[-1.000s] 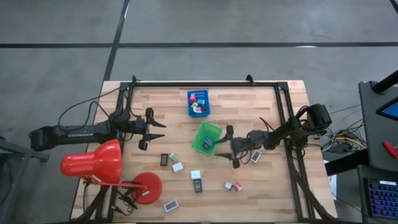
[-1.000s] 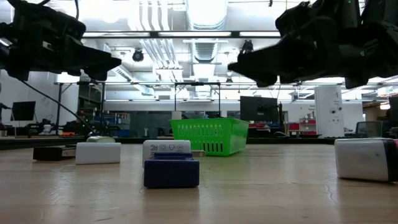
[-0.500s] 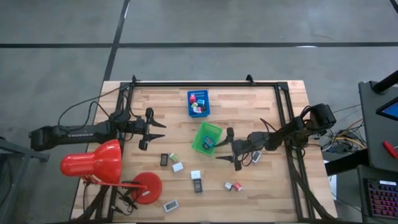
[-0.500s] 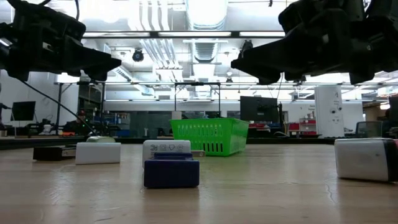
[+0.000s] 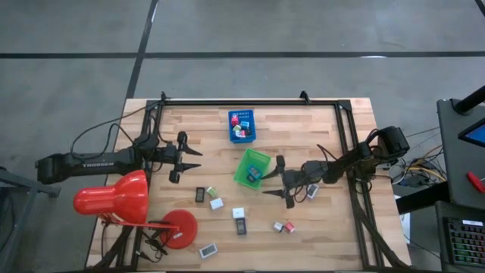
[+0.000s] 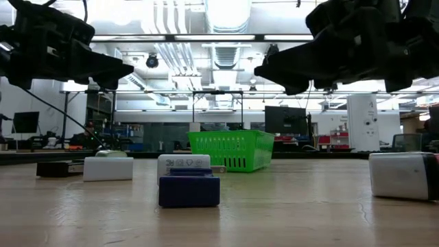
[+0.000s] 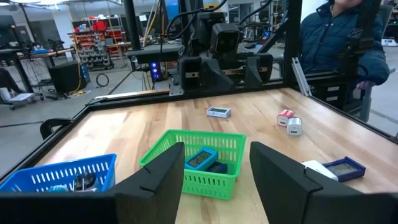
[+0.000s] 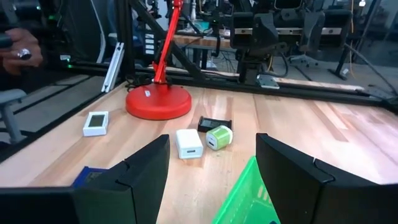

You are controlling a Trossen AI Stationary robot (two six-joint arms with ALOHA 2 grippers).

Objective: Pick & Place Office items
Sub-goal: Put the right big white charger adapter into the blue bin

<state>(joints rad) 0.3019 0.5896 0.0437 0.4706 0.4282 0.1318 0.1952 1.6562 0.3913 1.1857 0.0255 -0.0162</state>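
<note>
The left gripper (image 5: 189, 158) waits with fingers apart, well left of the green tray (image 5: 252, 167). The right gripper (image 5: 274, 181), fingers spread and empty, hovers beside that tray; the white cube (image 5: 238, 213) lies ahead of it. Descend squarely over it before closing.

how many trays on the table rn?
2. The blue rectangular plastic tray sits near the table's far edge; the green rectangular plastic tray sits mid-table, just ahead of the right gripper. Both hold items.
</note>
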